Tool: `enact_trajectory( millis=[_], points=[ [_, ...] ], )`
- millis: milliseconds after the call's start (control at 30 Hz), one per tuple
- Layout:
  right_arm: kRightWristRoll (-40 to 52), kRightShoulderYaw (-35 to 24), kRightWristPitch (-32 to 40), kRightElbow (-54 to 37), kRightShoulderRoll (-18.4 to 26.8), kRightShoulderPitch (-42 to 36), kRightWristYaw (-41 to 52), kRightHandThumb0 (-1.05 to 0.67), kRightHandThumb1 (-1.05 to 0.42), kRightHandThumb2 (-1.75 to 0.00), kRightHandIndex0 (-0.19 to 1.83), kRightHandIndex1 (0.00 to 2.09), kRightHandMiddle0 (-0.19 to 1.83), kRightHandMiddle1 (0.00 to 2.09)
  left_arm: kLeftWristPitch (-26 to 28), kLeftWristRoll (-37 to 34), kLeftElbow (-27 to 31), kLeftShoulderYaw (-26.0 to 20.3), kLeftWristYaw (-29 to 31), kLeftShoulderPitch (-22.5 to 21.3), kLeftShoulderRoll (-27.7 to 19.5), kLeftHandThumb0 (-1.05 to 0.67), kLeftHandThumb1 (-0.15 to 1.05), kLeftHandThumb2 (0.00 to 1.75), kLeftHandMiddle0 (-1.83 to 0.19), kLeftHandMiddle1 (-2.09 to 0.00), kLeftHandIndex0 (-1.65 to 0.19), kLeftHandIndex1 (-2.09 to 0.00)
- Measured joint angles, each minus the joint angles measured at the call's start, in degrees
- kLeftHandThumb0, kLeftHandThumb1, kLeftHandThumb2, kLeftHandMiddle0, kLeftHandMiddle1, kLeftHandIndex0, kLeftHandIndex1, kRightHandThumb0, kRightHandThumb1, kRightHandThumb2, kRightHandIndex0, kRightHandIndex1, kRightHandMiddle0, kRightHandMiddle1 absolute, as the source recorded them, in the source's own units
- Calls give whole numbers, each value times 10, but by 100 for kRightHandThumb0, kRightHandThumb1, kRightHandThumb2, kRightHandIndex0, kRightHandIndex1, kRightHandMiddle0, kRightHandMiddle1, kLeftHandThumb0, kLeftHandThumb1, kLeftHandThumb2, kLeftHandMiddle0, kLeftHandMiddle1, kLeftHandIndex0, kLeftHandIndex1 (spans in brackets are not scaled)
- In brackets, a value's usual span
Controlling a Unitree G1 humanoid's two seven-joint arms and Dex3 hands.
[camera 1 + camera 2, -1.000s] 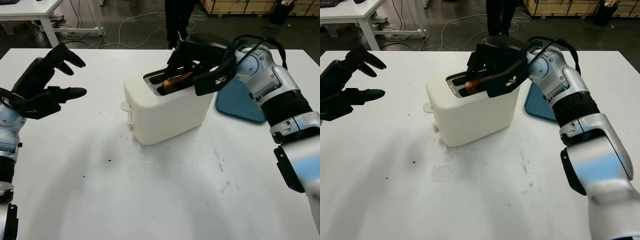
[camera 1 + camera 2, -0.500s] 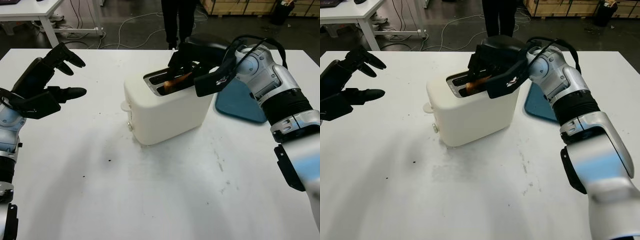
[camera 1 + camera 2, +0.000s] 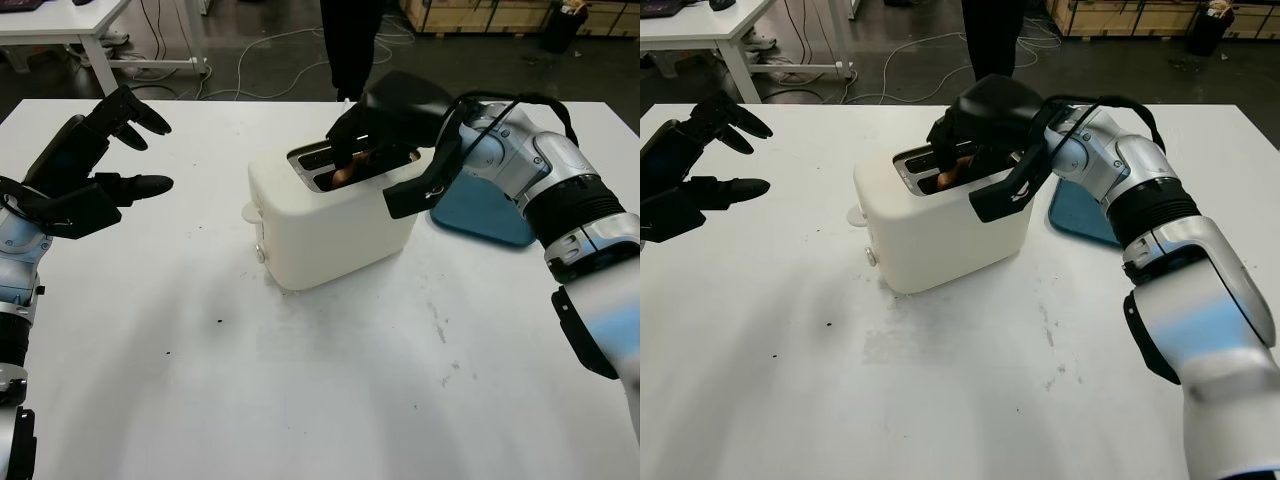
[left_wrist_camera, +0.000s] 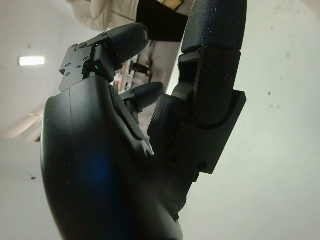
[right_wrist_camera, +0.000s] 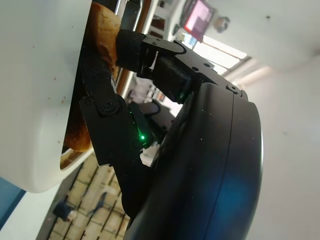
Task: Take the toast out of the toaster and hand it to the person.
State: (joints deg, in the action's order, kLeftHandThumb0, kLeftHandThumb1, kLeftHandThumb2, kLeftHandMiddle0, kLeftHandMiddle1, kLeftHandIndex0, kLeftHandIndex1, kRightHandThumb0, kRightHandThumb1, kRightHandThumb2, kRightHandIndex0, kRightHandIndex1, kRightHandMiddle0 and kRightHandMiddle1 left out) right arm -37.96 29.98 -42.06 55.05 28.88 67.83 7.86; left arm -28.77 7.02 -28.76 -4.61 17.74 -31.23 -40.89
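Right wrist view has the black right hand [image 5: 107, 107] pinching the browned toast slice [image 5: 102, 37] inside the cream plastic toaster [image 3: 335, 215], while the left hand [image 3: 85, 165] hangs open at nine o'clock over the white worktop [image 3: 330, 390].

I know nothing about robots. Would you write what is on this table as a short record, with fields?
Toaster: white toaster, mid-table
Toast: toast sits in the slot, partly showing
Right hand: right hand at the slot, fingers closed on the toast
Left hand: left hand open, raised above the table's left side
Right of toaster: blue tray
Person: person stands beyond the table's far edge
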Motion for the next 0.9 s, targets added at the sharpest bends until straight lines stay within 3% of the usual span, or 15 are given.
enact_trajectory(
  millis=[133, 267, 367, 567, 900],
  points=[
    [0, -8, -10, 15, 0, 0, -25, -47, -92, -24, 112, 174, 93, 173, 0, 0, 0, 0, 0, 0, 0, -105, 92, 28, 0, -164, 0, -146],
    [7, -29, -10, 33, 1, 1, -27, -45, -92, -27, 113, 174, 90, 174, 0, 0, 0, 0, 0, 0, 0, -105, 92, 28, 0, -164, 0, -146],
    [24, -56, -10, 42, 1, 4, -26, -41, -92, -17, 110, 175, 85, 175, 0, 0, 1, 0, 0, 0, 0, -105, 92, 29, 0, -164, 0, -146],
    [120, -138, 17, 60, 0, 41, 21, -33, -92, -18, 107, 175, 83, 175, 1, 0, 2, 0, 0, 2, 0, -105, 92, 28, 0, -164, 0, -146],
    [178, -207, 37, 88, 2, 87, 33, -40, -92, -24, 112, 175, 93, 175, 5, 0, 4, 0, 0, 3, 0, -105, 92, 28, 0, -163, 0, -147]
  ],
)
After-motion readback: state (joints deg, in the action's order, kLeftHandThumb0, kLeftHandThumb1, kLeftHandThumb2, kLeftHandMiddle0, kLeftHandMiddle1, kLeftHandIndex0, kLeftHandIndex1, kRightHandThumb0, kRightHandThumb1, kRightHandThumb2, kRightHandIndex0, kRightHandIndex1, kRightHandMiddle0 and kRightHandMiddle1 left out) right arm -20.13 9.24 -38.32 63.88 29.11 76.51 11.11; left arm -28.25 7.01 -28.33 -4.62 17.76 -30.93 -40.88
